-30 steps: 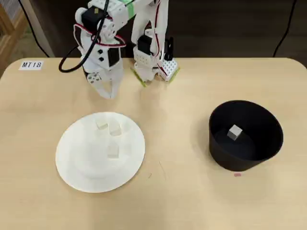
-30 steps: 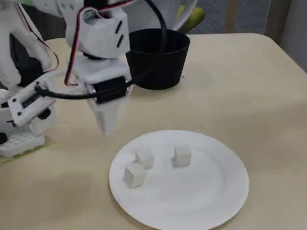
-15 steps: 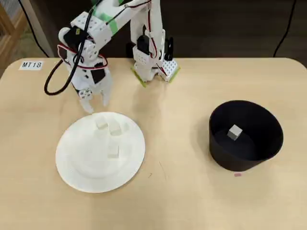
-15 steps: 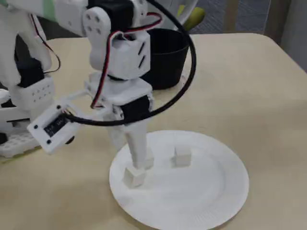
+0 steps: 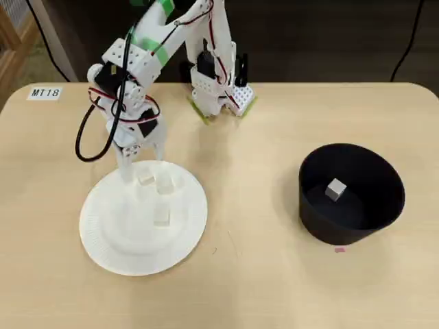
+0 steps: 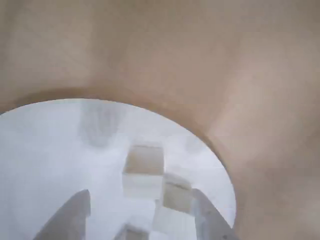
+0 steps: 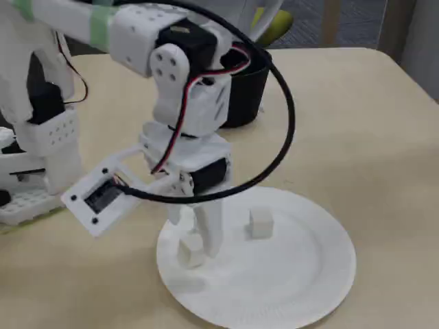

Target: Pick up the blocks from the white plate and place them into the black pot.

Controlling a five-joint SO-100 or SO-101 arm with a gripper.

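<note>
Blocks (image 5: 162,183) — three small pale cubes — lie on the large round white plate (image 5: 113,240), left of centre on the light wooden counter (image 5: 254,164) in the overhead view; a fourth cube (image 5: 335,189) sits inside the matte black round pot (image 5: 384,205) well to the right. White two-finger gripper (image 5: 140,173) reaches down at the plate's far edge, its fingers spread apart around the two nearest cubes — holding nothing.

Bare table (image 5: 254,171) lies open between white plate (image 5: 110,240) and black pot (image 5: 384,205) (only its tall wall blocks).
</note>
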